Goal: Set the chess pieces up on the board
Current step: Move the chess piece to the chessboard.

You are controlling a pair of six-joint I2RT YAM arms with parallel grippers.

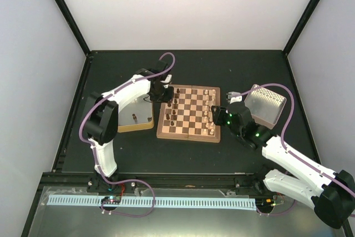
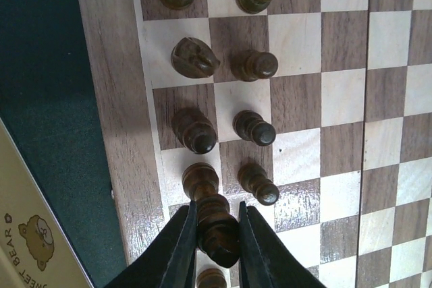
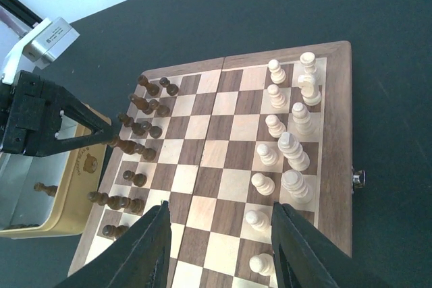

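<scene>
**Left fingers**: narrow, clamped on either side of one dark piece, which fills the gap between them. Whether its base touches the wood cannot be told.

**Board**: checked wood with a plain border, lying flat on the dark bench. It is directly beneath both pairs of fingers.

**Dark pieces**: standing in two files just ahead of the left fingertips, along the board's edge rows. The nearest one is just beyond the held piece. One more shows below the fingers, partly hidden.

**Right fingers**: spread apart with nothing between them, only board squares and pale pieces showing in the gap.

**Pale pieces**: grouped in two files ahead of the right-hand finger of that pair, and one stands just beside its inner edge.

**Tin**: yellowish, on the bench just outside the left fingers, against the board's border. A small dark chessman lies inside.

**Tray**: silvery and perforated, beyond the right fingers and off the board.
</scene>
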